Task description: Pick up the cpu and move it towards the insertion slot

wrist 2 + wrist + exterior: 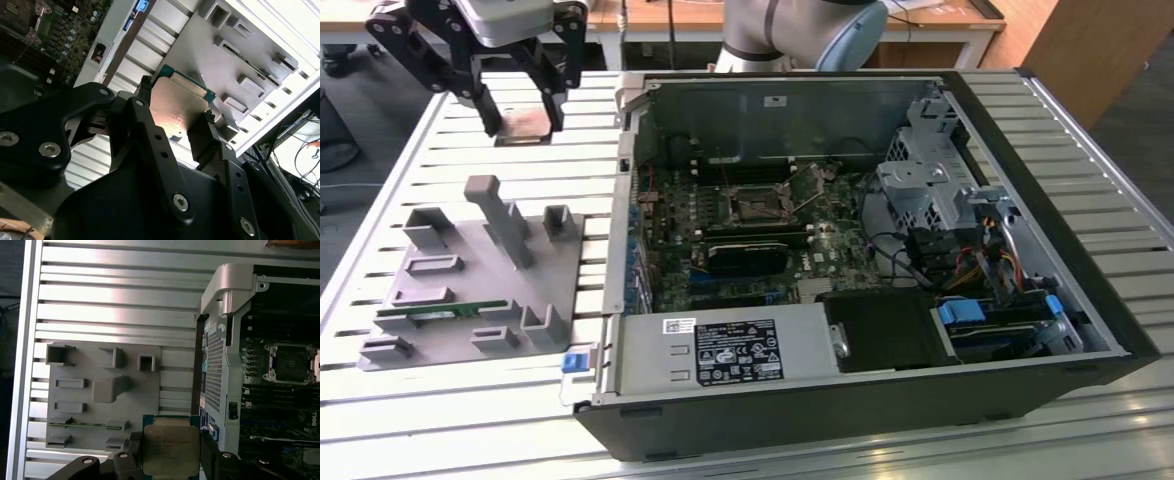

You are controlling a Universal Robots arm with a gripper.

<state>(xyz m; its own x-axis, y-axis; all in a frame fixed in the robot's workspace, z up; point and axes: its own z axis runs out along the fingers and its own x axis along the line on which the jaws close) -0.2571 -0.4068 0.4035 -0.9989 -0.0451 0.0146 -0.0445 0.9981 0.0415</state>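
Slatted pale metal bench (480, 390) carries your whole setup, with wooden furniture visible behind it in the exterior view.

Jaws: you have the black gripper (520, 122) clenched on the cpu (170, 449), a small flat square chip with a silvery metal top and a green-edged rim. In both wrist views the black fingers (150, 130) press on two opposite edges of the chip (177, 107), which lies flat between them. In the exterior view the chip (523, 124) is a pale patch between the finger ends, held up above the bench at the far corner on the exterior view's left.

Below and near the gripper, you see the grey plastic tray (460, 300) with rectangular recesses and upright posts resting on the bench. A long thin green memory stick (443, 312) lies in one of its near recesses. The first wrist view shows the tray (100, 405) just beside the held chip.

Further out, on the exterior view's right, the open black computer case (881, 400) lies on its side on the bench. Its green motherboard (720, 200) faces up. The insertion slot (757, 206), a square socket with a shiny metal frame and dark centre, sits near the board's middle, well apart from the chip. You also see the socket (290, 362) in the first wrist view, inside the case wall.
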